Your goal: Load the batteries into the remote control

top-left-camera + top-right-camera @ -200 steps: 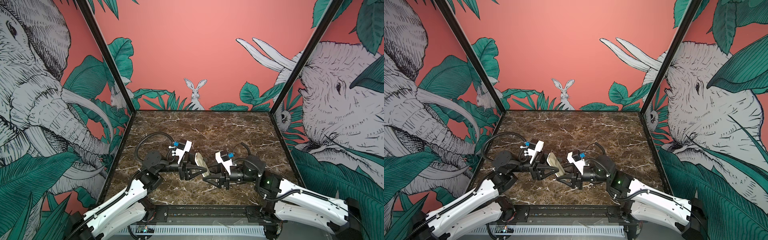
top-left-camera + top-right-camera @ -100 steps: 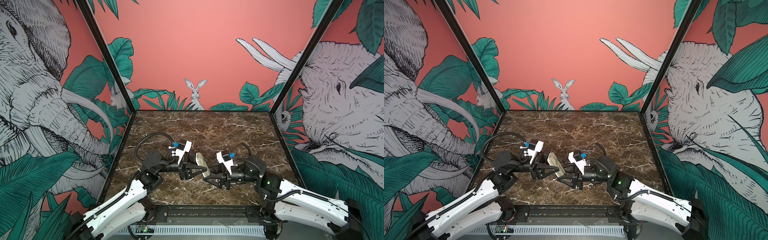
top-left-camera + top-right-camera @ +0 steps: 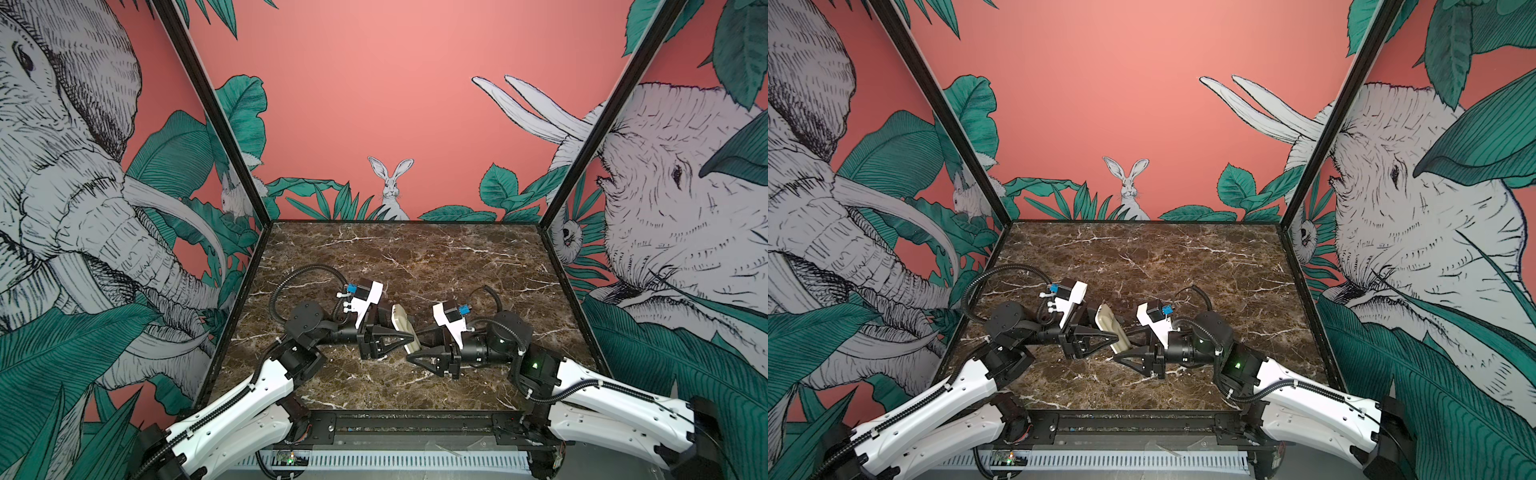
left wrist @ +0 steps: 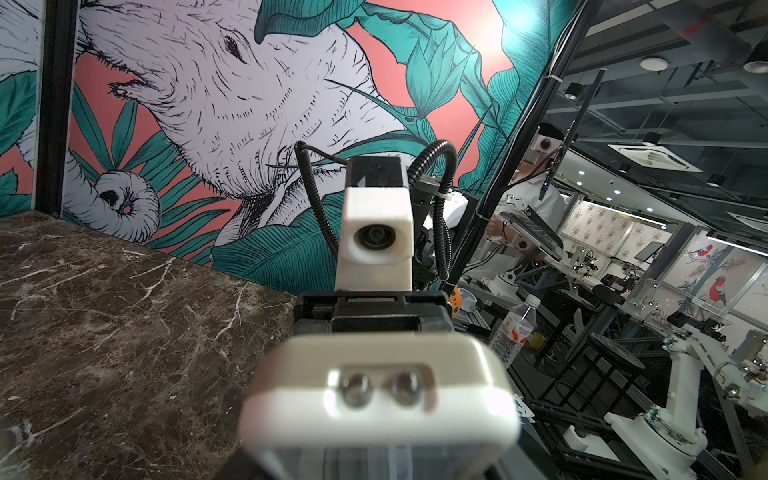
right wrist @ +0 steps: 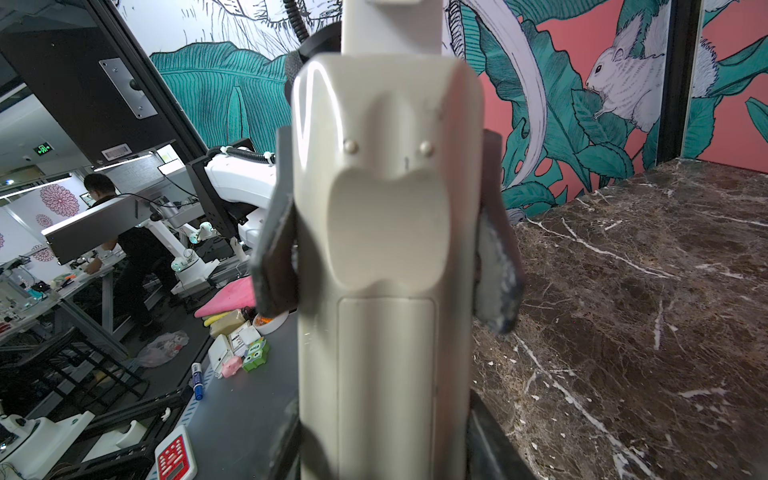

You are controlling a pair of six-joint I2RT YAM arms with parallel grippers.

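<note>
Remote control (image 3: pixel 402 322) is up off the table (image 3: pixel 415 257) in both top views, tilted, strung between the claws: left claw (image 3: pixel 398 331) clamped near its top end, right claw (image 3: pixel 415 345) straddling its lower end. Left wrist cam: the emitter end (image 4: pixel 378 386) fills the bottom middle of the shot, blurry. Right wrist cam: beige back, battery cover (image 5: pixel 386 374) looks closed, left claw's pads (image 5: pixel 276 249) squeezing the sides. Can't tell if the right one's pinching or loose. No batteries anywhere. Looks like a handoff; next needs one solid grip before the other lets go.
</note>
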